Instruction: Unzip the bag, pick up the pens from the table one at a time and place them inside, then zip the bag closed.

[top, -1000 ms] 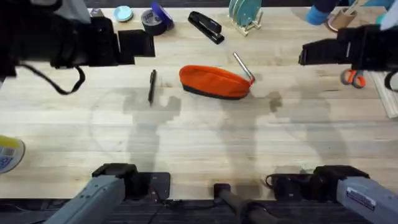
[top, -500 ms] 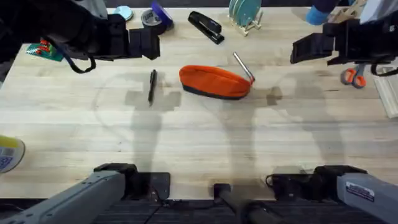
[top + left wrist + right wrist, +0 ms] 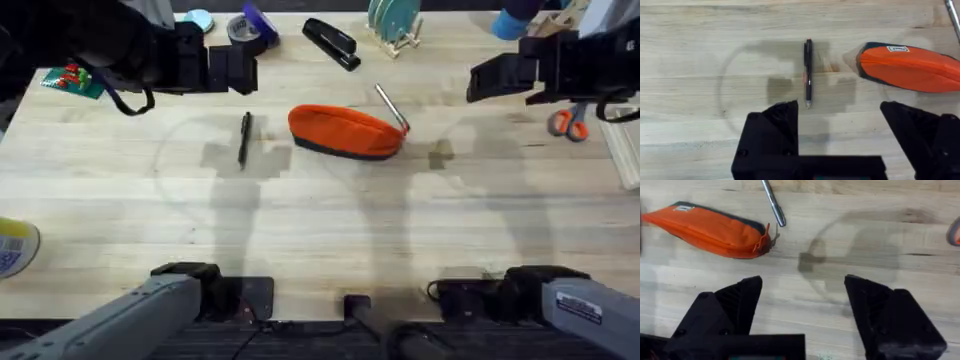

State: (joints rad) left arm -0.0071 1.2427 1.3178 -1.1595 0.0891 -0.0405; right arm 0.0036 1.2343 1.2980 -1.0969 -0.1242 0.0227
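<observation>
So both arms hang high over the light wooden plank table (image 3: 320, 230), and nothing is gripped. The left gripper (image 3: 840, 132) has its jaws spread wide and empty, and the right gripper (image 3: 802, 310) is just as open, holding nothing. The soft orange fabric pouch with the dark navy base (image 3: 346, 132) lies just above the middle of the overhead frame, zip apparently still closed.

The step in hand looks like the unzipping. Done well, I'd say one arm pins the pouch's body while the other pinches the small orange pull tab (image 3: 763, 241) at the pouch's right end and draws it along the seam. A soft bag will likely slide or bunch if nobody braces it.

Counting now: one pouch. Two pens: the slim black pen (image 3: 244, 137) lies left of the pouch, well apart, and the silvery-grey pen (image 3: 391, 107) lies slanted at the pouch's upper right, seemingly touching it. Two grippers.
</observation>
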